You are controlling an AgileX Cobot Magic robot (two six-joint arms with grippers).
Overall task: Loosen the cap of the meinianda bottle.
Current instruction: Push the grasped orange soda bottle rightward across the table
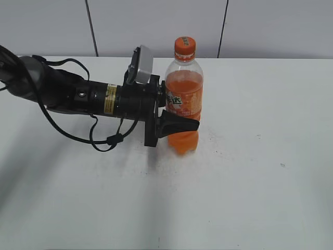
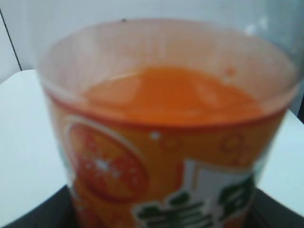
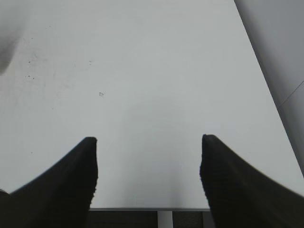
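Even, diffuse light fills all three views, bright and without hard glare. In the exterior view the desk [image 1: 250,198] carries soft grey shadows — one broad patch toward 8 o'clock, a faint one under the left arm. The left wrist view is badly out of focus: the meinianda bottle [image 2: 166,142] fills it, label edges smeared. The right wrist view is sharper on the desk, darkening at 10 o'clock — the right claw [image 3: 148,156] fingers read as flat black silhouettes.

The left arm [image 1: 83,96] is a black cylinder with a yellow sticker, looped black cables and a grey camera box [image 1: 141,65]; the right gripper [image 3: 148,142] has tapered, ribbed black fingers [image 3: 71,183].
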